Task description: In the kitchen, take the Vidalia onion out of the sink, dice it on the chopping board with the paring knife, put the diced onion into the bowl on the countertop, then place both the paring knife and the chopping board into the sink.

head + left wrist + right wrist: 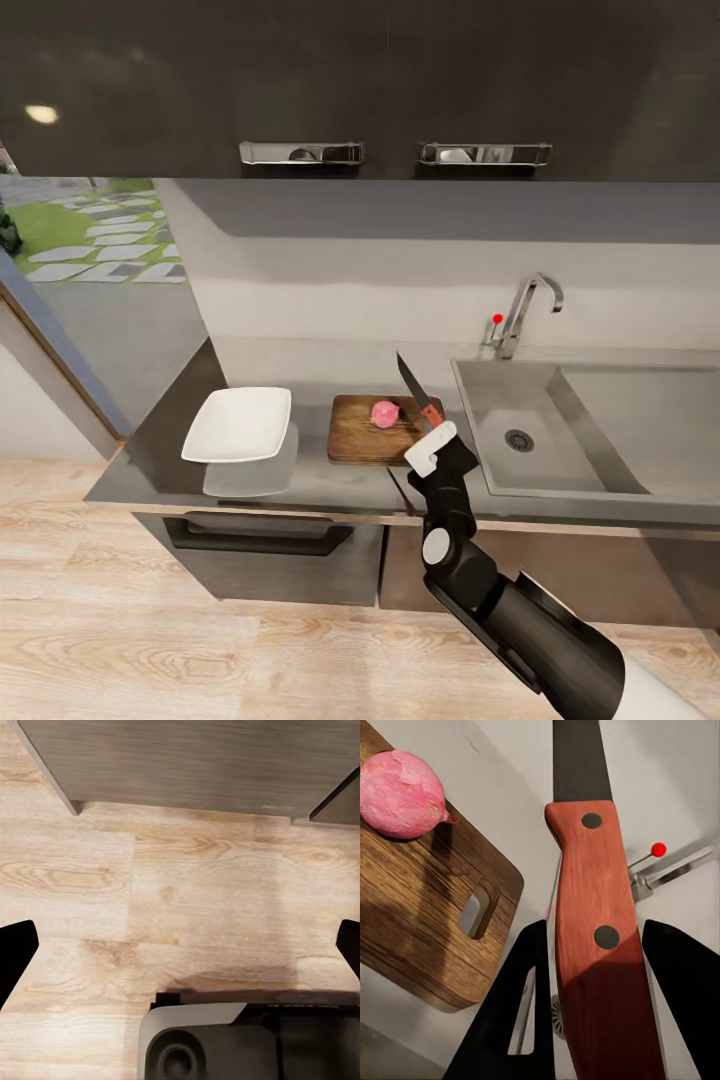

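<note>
Grey tabletop (330,485) over dark cabinets w/ handle fronts. On it, L to R: white square bowl (238,424), well apart from brown chopping board (370,440); steel sink (600,470) set into surface just beside board. Board's slot end overhangs nothing; lies flat, near front edge.

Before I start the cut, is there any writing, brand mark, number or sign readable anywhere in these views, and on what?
None: no readable text in any view.
The paring knife handle shows two dark rivets, no brand mark.
The chopping board, bowl, sink and cabinet fronts carry no labels.
The tap lever has a plain red tip, a colour marker, not a sign.
</note>
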### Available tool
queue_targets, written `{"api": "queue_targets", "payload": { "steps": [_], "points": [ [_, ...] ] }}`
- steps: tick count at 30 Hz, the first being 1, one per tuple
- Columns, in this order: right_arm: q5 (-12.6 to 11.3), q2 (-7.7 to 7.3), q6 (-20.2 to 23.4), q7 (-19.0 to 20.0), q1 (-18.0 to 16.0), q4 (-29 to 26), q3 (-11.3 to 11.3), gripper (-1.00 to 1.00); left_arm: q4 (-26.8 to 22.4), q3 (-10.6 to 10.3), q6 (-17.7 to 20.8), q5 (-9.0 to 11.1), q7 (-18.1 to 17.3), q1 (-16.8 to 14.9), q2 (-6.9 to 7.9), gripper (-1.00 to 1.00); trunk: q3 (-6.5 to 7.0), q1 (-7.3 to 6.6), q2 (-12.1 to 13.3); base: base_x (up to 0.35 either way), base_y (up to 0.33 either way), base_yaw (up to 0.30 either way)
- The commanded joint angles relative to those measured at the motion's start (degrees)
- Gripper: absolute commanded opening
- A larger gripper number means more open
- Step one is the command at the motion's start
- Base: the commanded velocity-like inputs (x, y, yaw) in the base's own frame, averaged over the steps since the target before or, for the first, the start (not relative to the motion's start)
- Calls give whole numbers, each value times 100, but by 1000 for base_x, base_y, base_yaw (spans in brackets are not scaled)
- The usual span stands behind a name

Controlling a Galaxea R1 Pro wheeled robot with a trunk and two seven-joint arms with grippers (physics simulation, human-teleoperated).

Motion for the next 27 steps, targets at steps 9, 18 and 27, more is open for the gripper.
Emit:
{"api": "queue_targets", "payload": {
  "steps": [9,18,27],
  "points": [
    [40,127,283,-5,-9,-13,-57,-100,42,3,-4,39,-47,-7,-3,100,-9,3,-10,0,0,0],
    [634,378,444,326,-33,79,-61,-100,47,-2,-4,40,-61,-6,-2,100,-9,3,-10,0,0,0],
    [1127,492,427,1083,-42,878,-43,-100,51,2,-4,40,-61,-7,-3,100,-9,3,-10,0,0,0]
  ]
}}
